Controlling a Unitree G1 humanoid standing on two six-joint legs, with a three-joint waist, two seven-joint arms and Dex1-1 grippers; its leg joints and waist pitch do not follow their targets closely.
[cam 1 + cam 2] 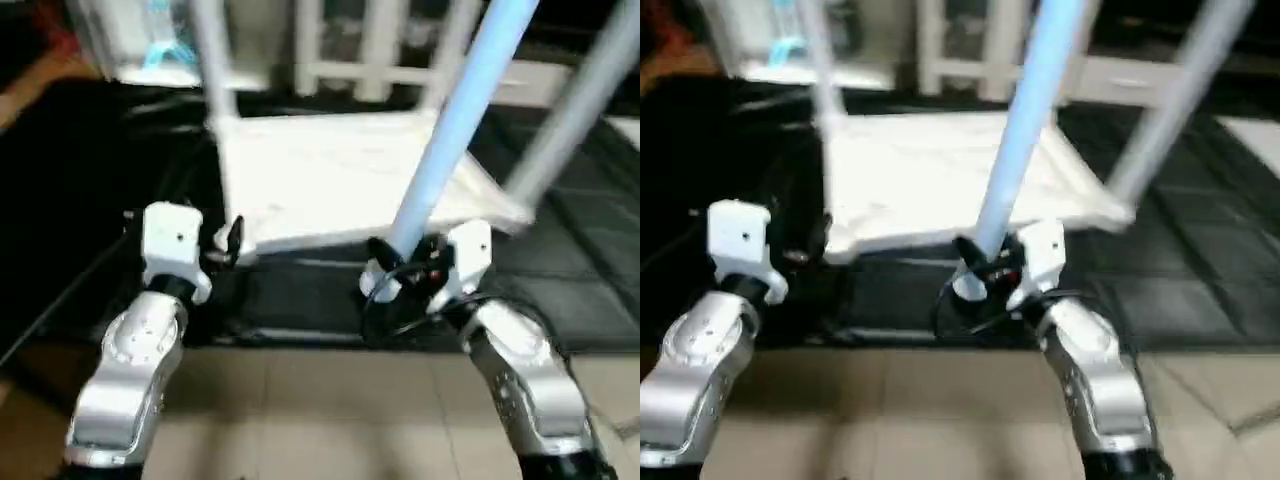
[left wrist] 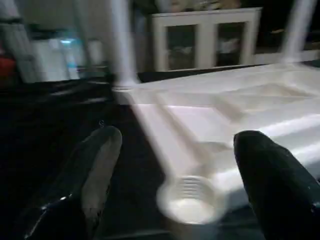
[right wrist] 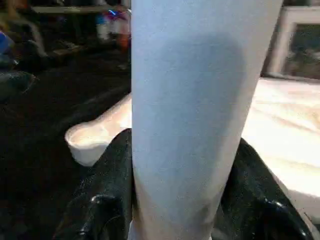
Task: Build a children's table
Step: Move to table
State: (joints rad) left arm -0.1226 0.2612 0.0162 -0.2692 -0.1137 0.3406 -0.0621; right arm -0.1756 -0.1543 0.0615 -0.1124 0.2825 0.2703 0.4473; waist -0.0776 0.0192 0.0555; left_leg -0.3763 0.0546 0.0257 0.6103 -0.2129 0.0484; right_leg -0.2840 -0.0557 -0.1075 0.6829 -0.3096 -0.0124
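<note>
**A leg in hand, an empty socket waiting**

The table top point(image 1: 340, 180) lies underside up across the middle of the head view, on a dark mat point(image 1: 590, 240), so its corner sockets face upward for the legs. Three legs already stand in it: at the far left point(image 1: 212, 60), far right point(image 1: 580, 100) and near right corners. A fourth leg point(image 1: 455, 120) slants from top centre down to the lower middle, where the right gripper point(image 1: 400, 268) clamps its thick end between both fingers, apparently to steer it toward a socket. The left gripper point(image 1: 232, 243) hangs at the top's near left corner with fingers spread wide and empty; in its wrist view the open socket point(image 2: 189, 200) sits between them, probably to steady that corner.
</note>
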